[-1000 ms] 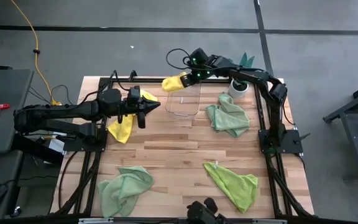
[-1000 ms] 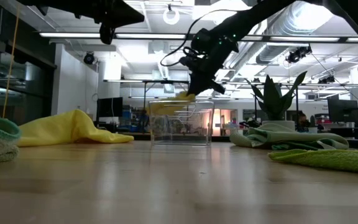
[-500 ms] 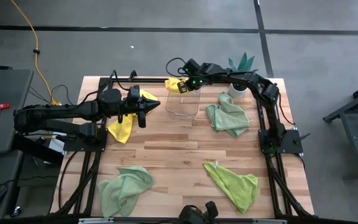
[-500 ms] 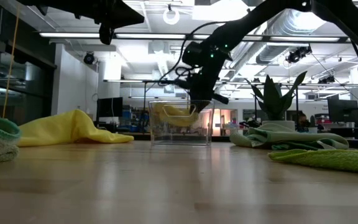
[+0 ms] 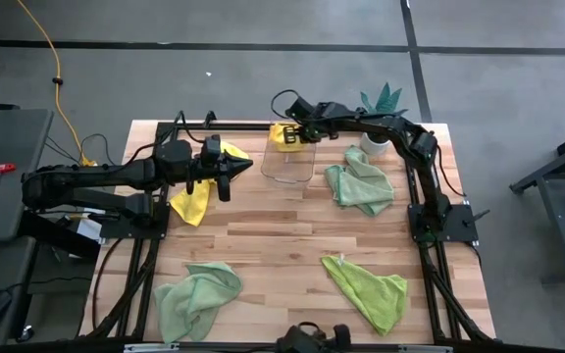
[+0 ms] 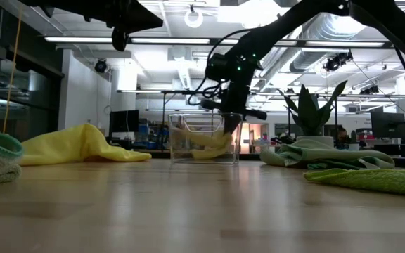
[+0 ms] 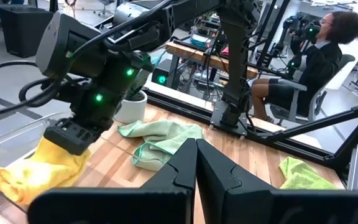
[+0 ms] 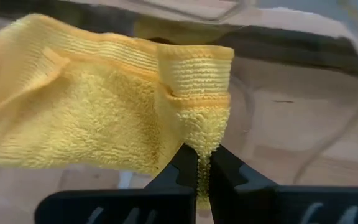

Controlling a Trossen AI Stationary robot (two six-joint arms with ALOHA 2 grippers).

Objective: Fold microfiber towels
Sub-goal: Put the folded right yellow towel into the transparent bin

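The folded yellow towel (image 8: pixel 98 118) hangs inside the clear bin (image 5: pixel 288 167) at upper centre of the high view, pinched by my right hand (image 8: pixel 202 169). I'd lower until it rests flat before releasing. My left hand (image 7: pixel 196 165) hovers centre-left above the desk (image 5: pixel 273 230), fingers closed, empty.

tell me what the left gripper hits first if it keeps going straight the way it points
Probably the clear bin, where the right gripper holds a yellow towel. The left gripper, jaws shut, aims that way; depth is unclear.

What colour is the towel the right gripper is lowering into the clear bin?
Bright yellow towel, pinched by the right gripper; the right wrist view shows it best.
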